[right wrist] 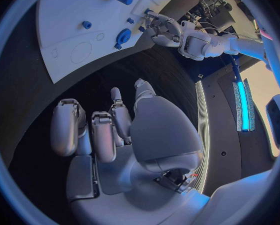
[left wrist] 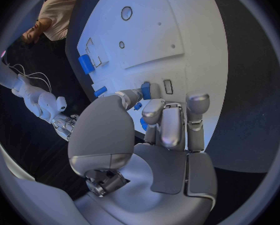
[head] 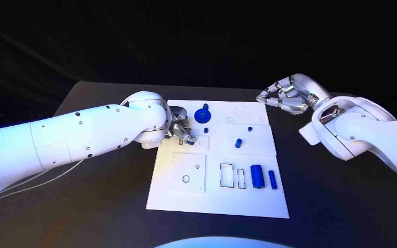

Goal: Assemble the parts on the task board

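Your left hand (head: 181, 128) sits at the left edge of the white rectangular task board (head: 186, 199), fingertips pinching a small blue plastic peg (left wrist: 145, 90), so insertion looks under way. You'll next need to let go of it where it is. Your right hand (head: 285, 96) hovers open, off the far right corner.

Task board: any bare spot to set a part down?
On the task board, the near strip below the blue cylinders is bare. The far right corner by the right hand also. Crowded: far left, around the left hand.
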Robot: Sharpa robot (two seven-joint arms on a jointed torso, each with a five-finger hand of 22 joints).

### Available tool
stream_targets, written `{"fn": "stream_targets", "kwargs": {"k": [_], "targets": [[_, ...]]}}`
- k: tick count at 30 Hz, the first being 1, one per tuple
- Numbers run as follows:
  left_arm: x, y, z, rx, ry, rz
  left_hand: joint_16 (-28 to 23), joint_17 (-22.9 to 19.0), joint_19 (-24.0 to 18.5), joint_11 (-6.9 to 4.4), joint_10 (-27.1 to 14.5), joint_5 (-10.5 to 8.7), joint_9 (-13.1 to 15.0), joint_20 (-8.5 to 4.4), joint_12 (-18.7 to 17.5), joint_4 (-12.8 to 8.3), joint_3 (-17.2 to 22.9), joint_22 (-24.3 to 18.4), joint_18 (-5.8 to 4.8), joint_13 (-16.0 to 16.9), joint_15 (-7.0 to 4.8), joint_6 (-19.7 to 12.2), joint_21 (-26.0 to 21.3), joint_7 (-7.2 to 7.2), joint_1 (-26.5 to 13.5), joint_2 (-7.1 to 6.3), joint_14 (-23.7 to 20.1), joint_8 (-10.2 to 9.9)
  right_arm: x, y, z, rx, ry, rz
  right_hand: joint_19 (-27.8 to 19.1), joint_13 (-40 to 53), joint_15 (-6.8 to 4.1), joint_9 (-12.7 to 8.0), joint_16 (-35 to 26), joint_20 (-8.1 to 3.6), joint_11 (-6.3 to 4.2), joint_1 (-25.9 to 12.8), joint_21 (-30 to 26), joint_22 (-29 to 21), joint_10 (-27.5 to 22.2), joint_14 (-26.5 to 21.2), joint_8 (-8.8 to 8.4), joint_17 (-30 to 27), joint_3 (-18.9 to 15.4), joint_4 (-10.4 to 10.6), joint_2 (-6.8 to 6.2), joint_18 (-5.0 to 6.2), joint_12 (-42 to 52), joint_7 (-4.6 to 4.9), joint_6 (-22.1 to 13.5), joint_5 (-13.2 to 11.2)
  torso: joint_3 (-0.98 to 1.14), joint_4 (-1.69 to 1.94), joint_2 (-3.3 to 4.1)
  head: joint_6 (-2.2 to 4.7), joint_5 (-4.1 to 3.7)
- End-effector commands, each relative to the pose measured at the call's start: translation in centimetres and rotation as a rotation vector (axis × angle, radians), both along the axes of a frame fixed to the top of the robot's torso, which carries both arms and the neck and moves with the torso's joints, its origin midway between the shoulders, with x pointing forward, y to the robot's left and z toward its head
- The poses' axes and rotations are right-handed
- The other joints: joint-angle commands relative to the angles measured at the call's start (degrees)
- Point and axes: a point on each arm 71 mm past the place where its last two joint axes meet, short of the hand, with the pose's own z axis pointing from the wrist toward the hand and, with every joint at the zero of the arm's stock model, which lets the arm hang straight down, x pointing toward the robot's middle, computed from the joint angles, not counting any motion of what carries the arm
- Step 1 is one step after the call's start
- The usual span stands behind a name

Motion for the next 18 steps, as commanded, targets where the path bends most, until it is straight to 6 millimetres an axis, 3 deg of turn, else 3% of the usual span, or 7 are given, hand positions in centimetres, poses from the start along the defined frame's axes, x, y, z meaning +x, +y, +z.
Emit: {"fn": "stream_targets", "kwargs": {"k": [1,18], "targets": [[-0.26,0.05,-0.54,0.029,0.03,-0.018,0.3,0.1,0.3,-0.06,0.4,-0.27,-0.2,0.11,0.4,-8.6,8.2,0.1,-0.57,0.2,-0.42,0.8,0.2,-0.81,-0.3,0.95,1.6,0.3,0.0,0.08,0.02,-0.007,-0.005,0.008,0.0,0.2,-0.48,0.1,-0.3,-0.32,-0.23,-0.3,-0.3,3.6,0.3,4.8,0.32,9.8,-0.3,0.1,0.2,0.83,0.3,0.02,-0.3,0.3,0.0,0.0,0.02,-0.01,-0.03],[-0.22,0.01,-0.55,0.028,0.029,-0.018,0.3,0.1,0.7,-0.51,0.7,-0.26,-3.1,0.11,1.5,-3.4,0.3,0.5,-0.66,1.2,-0.71,2.3,0.3,-1.5,-6.1,1.9,1.7,0.6,0.03,0.1,0.0,-0.008,-0.004,0.01,0.1,0.3,-0.48,0.2,-0.2,-0.33,-0.22,-0.8,-0.2,3.7,0.3,4.8,0.44,9.9,-0.5,0.4,0.57,0.81,0.3,0.02,-0.3,0.6,-0.01,0.01,0.02,-0.07,-0.08]]}}
